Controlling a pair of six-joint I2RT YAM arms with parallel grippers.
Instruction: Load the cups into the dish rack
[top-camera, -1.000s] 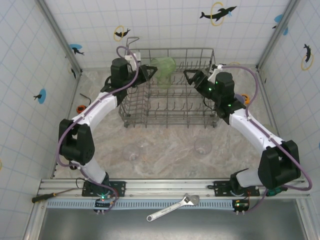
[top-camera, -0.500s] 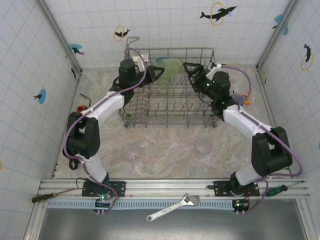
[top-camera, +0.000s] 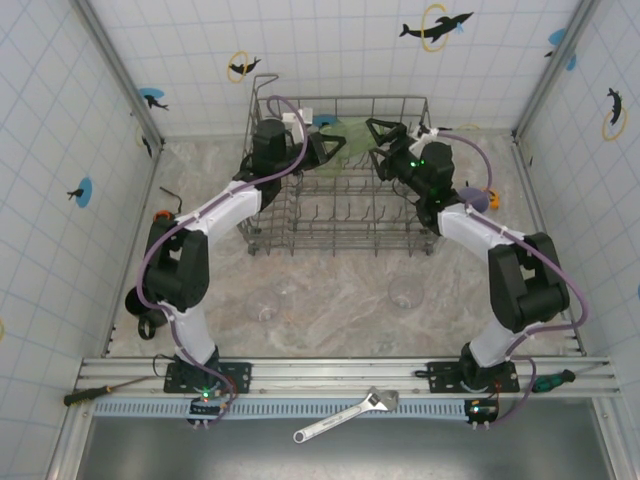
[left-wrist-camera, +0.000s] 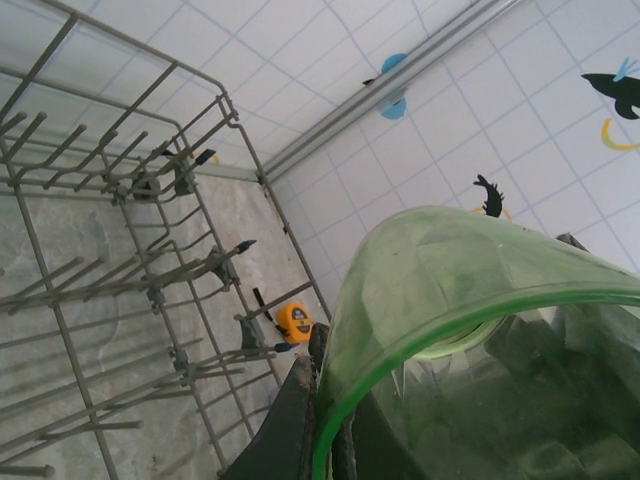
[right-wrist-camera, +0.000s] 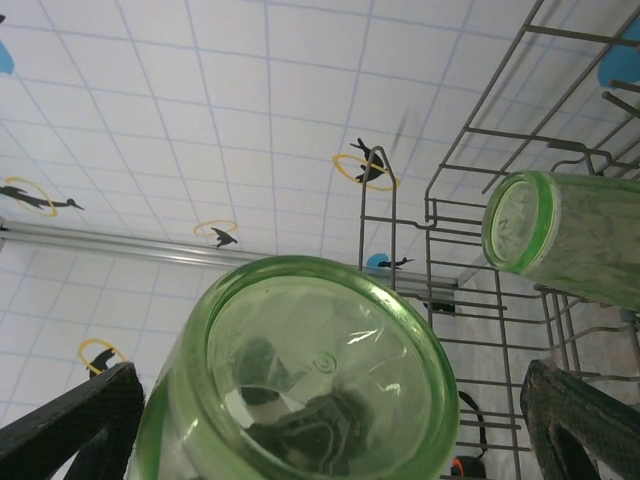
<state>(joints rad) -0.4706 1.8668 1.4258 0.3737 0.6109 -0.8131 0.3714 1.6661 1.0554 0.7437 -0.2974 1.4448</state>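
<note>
Robot test cell in a lab, dressed as a tiled room

From my end: wall panels (top-camera: 330, 60) printed with white tile, stuck with dolphin decals (top-camera: 436, 24); bare metal corner posts (top-camera: 115, 65); stone-look tabletop (top-camera: 330, 290); aluminium rail (top-camera: 330, 372) along the near edge carrying both arm bases (top-camera: 205, 378); adjustable wrench (top-camera: 345, 415) and screwdriver (top-camera: 95, 391) lying by it

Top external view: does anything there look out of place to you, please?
Yes. A wrench lies slantwise at the near edge of the table, in front of the arm bases, and a screwdriver lies at that edge's left end. Both are workshop tools, so they look left behind.
</note>
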